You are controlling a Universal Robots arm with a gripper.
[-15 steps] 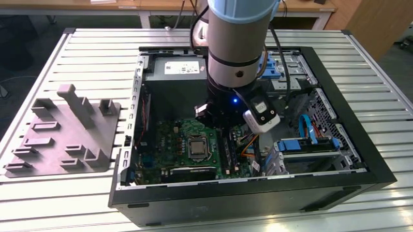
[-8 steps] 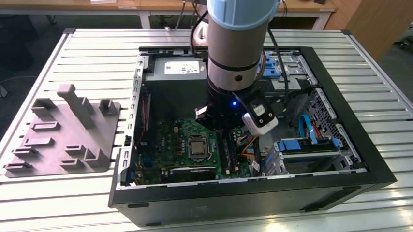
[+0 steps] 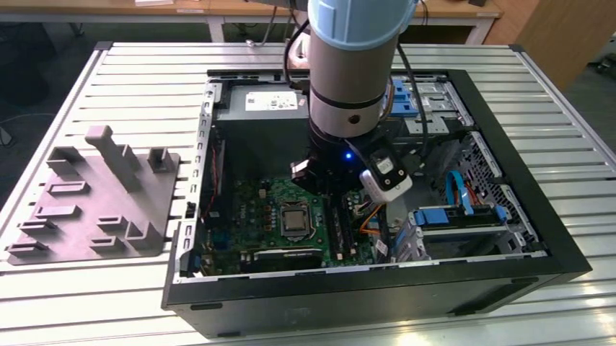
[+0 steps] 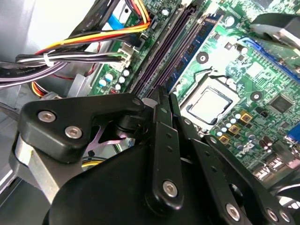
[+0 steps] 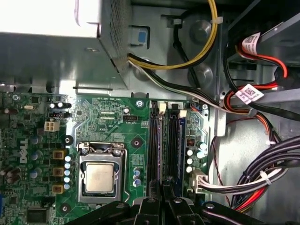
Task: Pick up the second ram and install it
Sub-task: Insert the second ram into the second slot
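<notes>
Over the memory slots (image 5: pixel 155 150) beside the processor (image 5: pixel 100 178), the gripper (image 5: pixel 167 190) is pinched shut along their length, perhaps on the second ram.

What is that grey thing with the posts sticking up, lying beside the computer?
It is a grey plastic fixture, a flat matte plate carrying several upright posts and blocks of differing heights, the tallest toward its far edge, with small rectangular recesses over its top. It lies flat on the slatted metal table, close beside the open computer case, on the exterior view's left of it; whether they touch cannot be told.
</notes>
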